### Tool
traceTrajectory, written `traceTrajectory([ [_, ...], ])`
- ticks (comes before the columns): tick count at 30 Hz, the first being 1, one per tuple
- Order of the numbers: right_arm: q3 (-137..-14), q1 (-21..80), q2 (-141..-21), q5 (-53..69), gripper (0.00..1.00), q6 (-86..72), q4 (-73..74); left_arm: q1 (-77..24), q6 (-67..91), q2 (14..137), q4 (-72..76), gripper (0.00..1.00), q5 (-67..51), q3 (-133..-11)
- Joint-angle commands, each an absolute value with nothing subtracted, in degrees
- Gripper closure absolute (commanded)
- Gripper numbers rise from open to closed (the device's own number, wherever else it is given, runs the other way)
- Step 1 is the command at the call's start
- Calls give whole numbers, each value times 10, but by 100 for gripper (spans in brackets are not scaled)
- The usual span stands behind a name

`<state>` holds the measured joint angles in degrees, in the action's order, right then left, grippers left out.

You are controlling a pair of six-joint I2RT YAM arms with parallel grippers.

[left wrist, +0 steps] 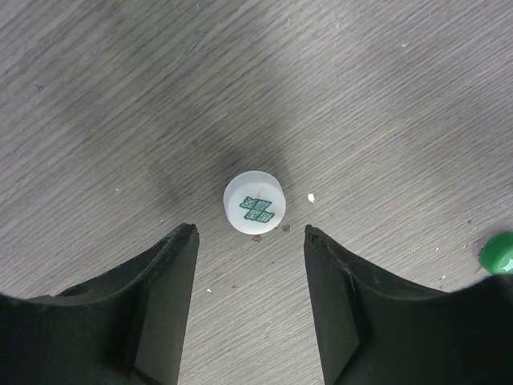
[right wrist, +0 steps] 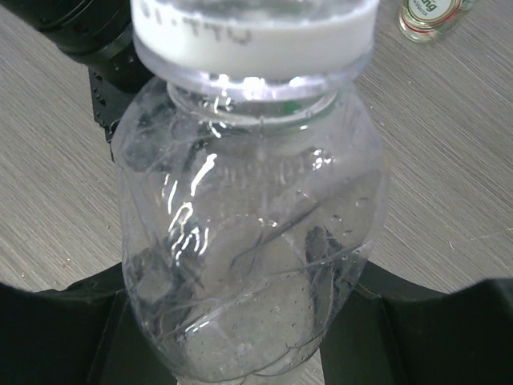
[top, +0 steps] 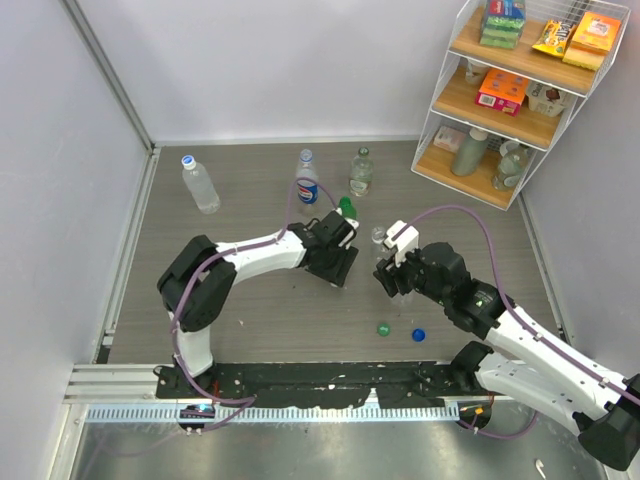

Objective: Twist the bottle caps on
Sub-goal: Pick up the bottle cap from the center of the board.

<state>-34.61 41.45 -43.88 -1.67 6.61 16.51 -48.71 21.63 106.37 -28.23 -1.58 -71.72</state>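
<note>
Grey wood-grain bench between white walls; wire shelf of snack packs sits at the far right corner, not part of the job.

Three bottles stand upright along the far edge: blue-capped bottle toward the far left corner; cola-label bottle and greenish bottle near the middle of that edge. My read: they're parked there out of both arms' way.

Right pincer is pinching the clear bottle low on its body, a finger on each side, roughly mid-bench. The walls look crumpled, so it'll flex under grip. Likely reason for the hold: this arm acts as the vise and keeps the neck steady while the other arm fetches a cap and turns it on. Neck is cut off at the top of the wrist view, so can't tell whether it's bare.

Left pincer points down at the bench left of the held bottle; jaws spread, nothing between them. White cap lies flat, printed top up, just ahead of the fingertips and centred on the gap, touching neither. Judgement: lined up for the pick; needs a small advance and drop before the squeeze.

Green cap and blue cap lie near each other toward the near edge, right of centre, well apart from both pincers.
</note>
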Motion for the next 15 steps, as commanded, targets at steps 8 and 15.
traceTrajectory([
  [8,-364,416,-435,-50,99,50,143,-511,232,1067,-291,47,54,-743],
  [15,-361,417,-437,-53,99,47,142,-515,242,1086,-272,53,50,-747],
])
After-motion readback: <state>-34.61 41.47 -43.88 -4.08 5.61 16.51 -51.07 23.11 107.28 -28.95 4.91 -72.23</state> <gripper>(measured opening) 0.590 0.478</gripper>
